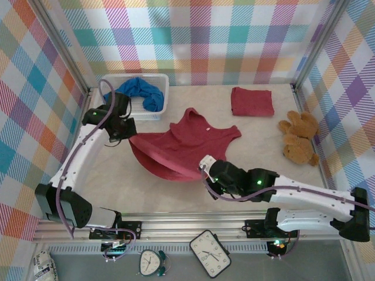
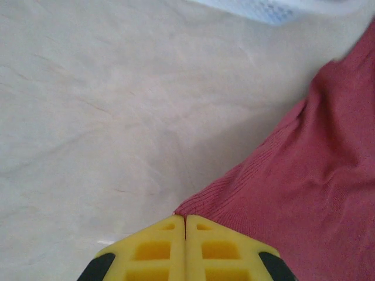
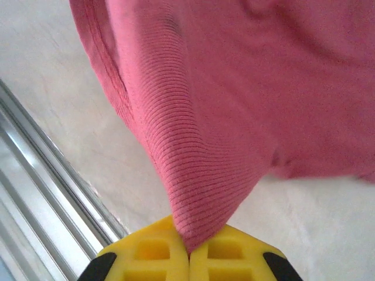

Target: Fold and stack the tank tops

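A dark red tank top [image 1: 181, 143] lies spread in the middle of the table, its hem lifted at both near corners. My left gripper [image 1: 130, 136] is shut on its left hem corner; in the left wrist view the yellow fingers [image 2: 153, 249] pinch the red cloth [image 2: 304, 193]. My right gripper [image 1: 205, 167] is shut on the right hem corner, and in the right wrist view the ribbed cloth [image 3: 205, 164] runs down between the fingers [image 3: 228, 252]. A second dark red tank top [image 1: 252, 100] lies folded at the back right. The blue tank top [image 1: 143, 92] is bunched in the basket.
The white mesh basket [image 1: 161, 82] stands at the back left, just behind my left arm. A brown teddy bear [image 1: 300, 137] lies at the right wall. A metal rail [image 1: 187, 223] runs along the table's near edge, close under my right gripper.
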Controlling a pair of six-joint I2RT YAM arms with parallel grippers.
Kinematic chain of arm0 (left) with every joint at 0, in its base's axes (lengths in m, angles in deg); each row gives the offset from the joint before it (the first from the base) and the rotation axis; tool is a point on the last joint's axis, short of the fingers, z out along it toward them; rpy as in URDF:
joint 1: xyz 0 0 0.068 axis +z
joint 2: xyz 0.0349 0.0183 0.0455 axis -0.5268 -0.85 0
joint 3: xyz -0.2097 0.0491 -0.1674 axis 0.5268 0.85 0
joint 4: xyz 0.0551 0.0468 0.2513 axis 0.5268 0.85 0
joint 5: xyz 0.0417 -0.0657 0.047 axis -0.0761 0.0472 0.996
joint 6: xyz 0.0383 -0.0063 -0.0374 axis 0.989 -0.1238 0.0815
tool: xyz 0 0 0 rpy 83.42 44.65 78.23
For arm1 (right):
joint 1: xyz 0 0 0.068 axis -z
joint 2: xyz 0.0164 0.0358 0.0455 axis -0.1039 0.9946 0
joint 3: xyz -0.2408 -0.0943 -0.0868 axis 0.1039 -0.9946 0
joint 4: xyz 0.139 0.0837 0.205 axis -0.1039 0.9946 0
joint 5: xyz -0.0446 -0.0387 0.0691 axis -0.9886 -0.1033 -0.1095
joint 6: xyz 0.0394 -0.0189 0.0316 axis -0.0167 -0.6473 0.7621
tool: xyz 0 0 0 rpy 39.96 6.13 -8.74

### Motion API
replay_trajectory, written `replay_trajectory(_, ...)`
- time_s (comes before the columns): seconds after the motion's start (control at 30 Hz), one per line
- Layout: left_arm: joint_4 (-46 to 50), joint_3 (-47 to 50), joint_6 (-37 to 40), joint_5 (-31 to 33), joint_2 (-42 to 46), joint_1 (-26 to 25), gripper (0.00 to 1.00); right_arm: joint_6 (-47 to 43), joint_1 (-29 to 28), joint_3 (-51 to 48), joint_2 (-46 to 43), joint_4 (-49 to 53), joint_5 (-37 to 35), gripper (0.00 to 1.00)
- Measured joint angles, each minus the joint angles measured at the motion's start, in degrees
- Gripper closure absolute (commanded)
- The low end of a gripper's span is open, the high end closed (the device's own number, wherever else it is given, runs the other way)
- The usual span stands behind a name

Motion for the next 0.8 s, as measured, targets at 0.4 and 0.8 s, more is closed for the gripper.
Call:
replay_trajectory(0.4,8.13,-25.05,4.66,8.0,-3.23,0.61,1.0,-17.35,14.4,17.42,-0.96,-1.92,2.49,1.0)
replay_trajectory(0.8,4.66,-62.55,8.81,-0.81,-33.7,0.76,1.0,-25.49,45.62,34.82,16.15,-8.37,22.08,1.0)
